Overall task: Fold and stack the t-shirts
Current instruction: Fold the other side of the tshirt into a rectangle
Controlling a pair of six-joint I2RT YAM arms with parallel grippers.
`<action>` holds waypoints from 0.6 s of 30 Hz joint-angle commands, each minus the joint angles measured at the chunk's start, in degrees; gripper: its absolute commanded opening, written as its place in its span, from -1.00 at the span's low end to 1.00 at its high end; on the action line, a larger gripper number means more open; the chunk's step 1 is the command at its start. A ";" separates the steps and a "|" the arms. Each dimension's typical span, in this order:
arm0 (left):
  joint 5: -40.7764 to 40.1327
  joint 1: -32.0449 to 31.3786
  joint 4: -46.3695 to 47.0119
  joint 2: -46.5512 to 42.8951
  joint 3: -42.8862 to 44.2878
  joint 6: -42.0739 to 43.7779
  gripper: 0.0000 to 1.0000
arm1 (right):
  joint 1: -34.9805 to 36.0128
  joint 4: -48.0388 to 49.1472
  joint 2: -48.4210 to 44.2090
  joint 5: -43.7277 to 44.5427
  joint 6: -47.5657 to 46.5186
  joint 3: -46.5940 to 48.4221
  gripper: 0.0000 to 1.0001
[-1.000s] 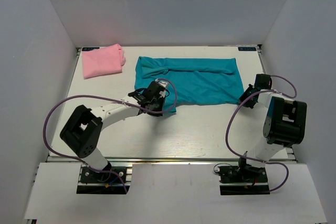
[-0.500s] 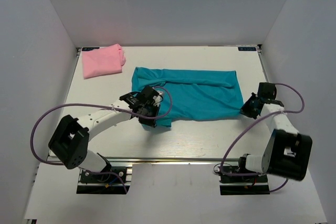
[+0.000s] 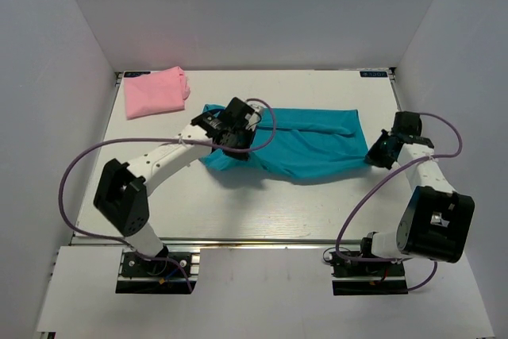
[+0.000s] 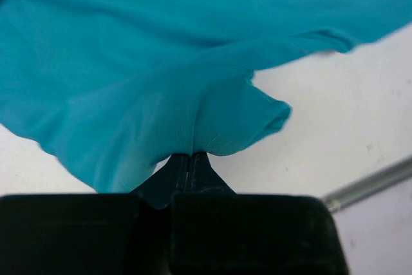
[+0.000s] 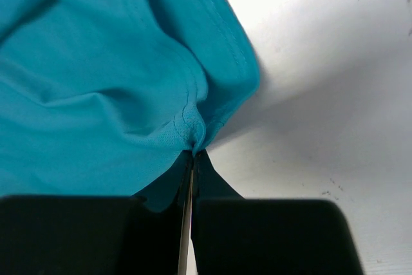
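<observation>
A teal t-shirt [image 3: 305,144] lies stretched across the middle of the white table, partly folded lengthwise. My left gripper [image 3: 238,139] is shut on its left part and holds the cloth lifted; the left wrist view shows the fabric [image 4: 161,82] pinched between closed jaws. My right gripper [image 3: 373,154] is shut on the shirt's right edge; the right wrist view shows the hem [image 5: 193,127] bunched at the closed jaws. A folded pink t-shirt [image 3: 155,91] lies at the table's back left corner.
White walls enclose the table [image 3: 317,204] on three sides. A metal rail [image 3: 254,240] runs along the near edge. Purple cables loop from both arms.
My left gripper has risen, carrying the shirt's near left part up over the rest. My right gripper has risen, still holding the right edge.
</observation>
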 commanded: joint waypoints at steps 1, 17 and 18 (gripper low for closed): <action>-6.35 1.04 -1.26 3.46 5.56 1.62 -1.00 | 0.06 -0.27 2.00 -0.42 -1.94 5.95 -1.00; -9.08 8.60 6.55 16.46 20.26 14.09 -1.00 | 0.15 -1.59 15.10 -2.89 -5.46 21.52 -1.00; -9.08 8.61 6.56 16.48 21.74 14.88 -1.00 | 0.15 -1.51 16.58 -3.06 -5.72 22.39 -1.00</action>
